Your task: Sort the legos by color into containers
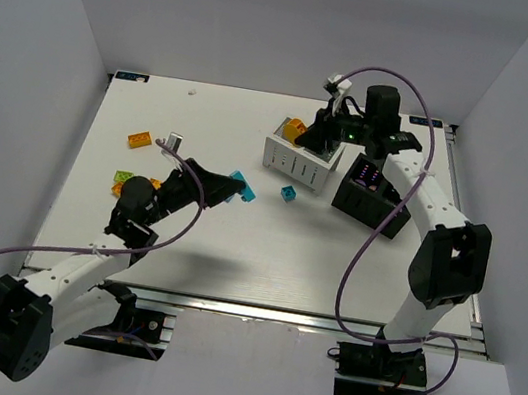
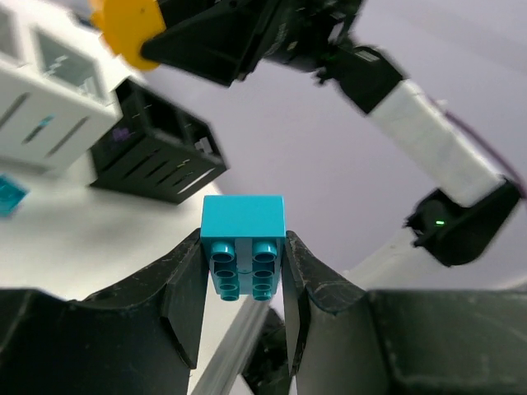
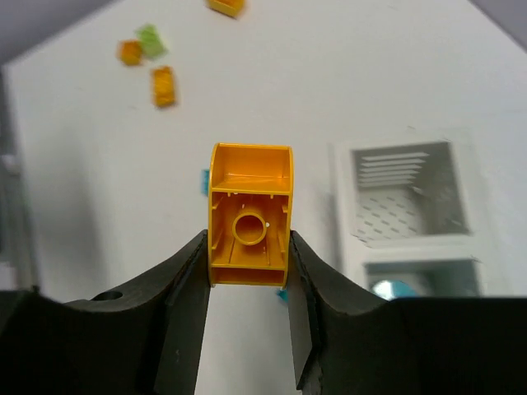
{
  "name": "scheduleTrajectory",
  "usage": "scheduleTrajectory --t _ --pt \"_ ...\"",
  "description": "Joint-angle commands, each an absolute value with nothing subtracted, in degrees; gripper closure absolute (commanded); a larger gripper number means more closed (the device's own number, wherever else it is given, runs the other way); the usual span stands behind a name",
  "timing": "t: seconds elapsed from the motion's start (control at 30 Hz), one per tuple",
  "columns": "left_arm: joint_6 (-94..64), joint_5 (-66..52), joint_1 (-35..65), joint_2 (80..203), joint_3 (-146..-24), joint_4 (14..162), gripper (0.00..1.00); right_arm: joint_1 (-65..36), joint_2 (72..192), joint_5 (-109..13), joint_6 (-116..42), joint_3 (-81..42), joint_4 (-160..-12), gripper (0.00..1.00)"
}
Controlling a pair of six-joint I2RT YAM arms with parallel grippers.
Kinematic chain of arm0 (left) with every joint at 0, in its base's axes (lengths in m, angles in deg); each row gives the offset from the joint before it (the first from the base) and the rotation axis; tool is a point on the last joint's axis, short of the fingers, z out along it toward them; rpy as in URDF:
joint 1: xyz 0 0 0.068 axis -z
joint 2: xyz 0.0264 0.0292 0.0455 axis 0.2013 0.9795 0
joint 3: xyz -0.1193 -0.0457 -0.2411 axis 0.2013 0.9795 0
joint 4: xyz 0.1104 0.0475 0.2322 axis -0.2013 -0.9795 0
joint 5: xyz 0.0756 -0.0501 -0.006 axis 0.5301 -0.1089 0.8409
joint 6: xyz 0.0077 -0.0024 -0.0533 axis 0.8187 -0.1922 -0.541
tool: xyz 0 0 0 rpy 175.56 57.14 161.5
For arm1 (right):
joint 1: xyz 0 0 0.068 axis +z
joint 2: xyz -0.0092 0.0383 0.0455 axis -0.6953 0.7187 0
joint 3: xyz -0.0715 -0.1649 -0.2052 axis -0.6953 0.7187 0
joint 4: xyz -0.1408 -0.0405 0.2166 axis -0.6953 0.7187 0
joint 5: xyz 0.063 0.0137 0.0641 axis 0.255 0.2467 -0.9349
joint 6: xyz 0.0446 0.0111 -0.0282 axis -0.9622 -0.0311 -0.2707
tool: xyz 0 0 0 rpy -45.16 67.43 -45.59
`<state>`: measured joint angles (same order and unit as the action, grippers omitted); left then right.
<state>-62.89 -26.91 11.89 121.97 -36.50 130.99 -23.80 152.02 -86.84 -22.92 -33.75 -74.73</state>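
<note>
Both my arms are mid-carry, each with one brick. My right pincer (image 3: 249,257) is clamped on an orange brick (image 3: 249,216), hollow side toward the camera, and the top view puts it up by the far end of the white box (image 1: 301,160). From the wrist the brick looks beside the box rather than squarely above a compartment, so I can't say it is lined up. One compartment there looks bare and the other shows something cyan (image 3: 394,289). I judge orange belongs in the bare one, so the right arm needs to centre over it and come low before the pincer opens, or the brick may bounce off the rim. My left pincer (image 2: 244,265) is closed on a cyan brick (image 2: 244,245), lifted off the worktop (image 1: 234,253) and aimed toward the boxes, well short of them. It should wait until the right arm is out of the way, then go to the cyan compartment. The black box (image 1: 376,204) holds purple pieces. Left to sort are a loose cyan brick (image 1: 288,192) near the white box and orange (image 1: 138,138) and lime (image 1: 122,177) bricks at the left, so the job looks roughly half done.
</note>
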Motion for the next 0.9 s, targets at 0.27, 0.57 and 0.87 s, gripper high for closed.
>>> scheduleTrajectory --t 0.27,0.57,0.87 --pt "-53.30 -19.75 12.12 113.23 -41.72 106.21 1.00 -21.20 160.07 -63.41 -10.52 -42.80 -71.27 1.00" --pt "-54.09 -18.70 12.12 111.56 -42.06 104.98 1.00 -20.58 167.46 -62.44 -10.44 -48.86 -72.50 0.93" --pt "-54.18 -19.04 12.12 114.19 -44.35 105.42 1.00 -20.06 169.93 -62.62 -9.91 -50.19 -73.38 0.67"
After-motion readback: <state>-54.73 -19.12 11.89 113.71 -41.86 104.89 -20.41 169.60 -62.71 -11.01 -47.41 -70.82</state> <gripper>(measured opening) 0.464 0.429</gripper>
